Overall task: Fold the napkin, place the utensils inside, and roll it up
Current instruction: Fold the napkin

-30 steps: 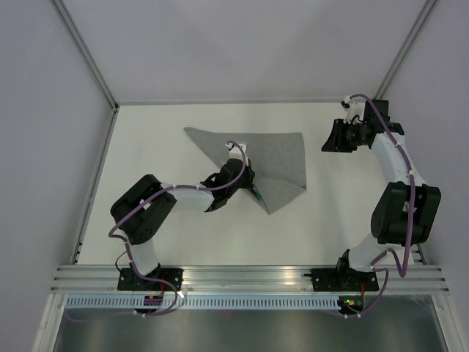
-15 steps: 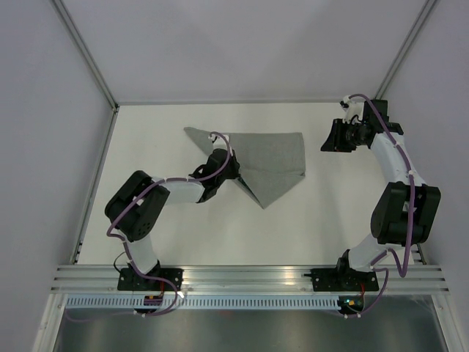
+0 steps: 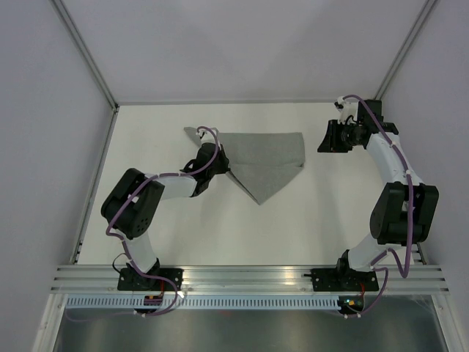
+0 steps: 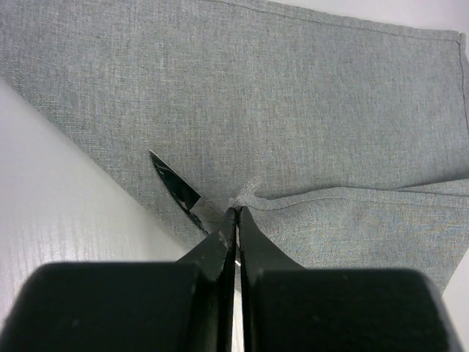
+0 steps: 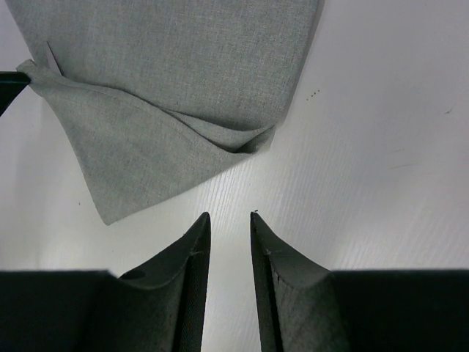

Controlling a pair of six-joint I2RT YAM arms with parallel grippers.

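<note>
Napkin edge pinched by left hand, perhaps lifted.

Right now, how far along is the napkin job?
Done: the napkin is partly folded, one flap lying over the rest. In hand: the left gripper pinches a fold, a dark utensil tip showing beside it; the right gripper hangs open, empty. Left: finishing the fold, tucking utensils in, rolling.

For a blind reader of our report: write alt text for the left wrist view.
The left gripper, shut, pinches a puckered fold of the grey napkin on the white table. A dark, shiny utensil tip pokes out beside its fingers.
</note>
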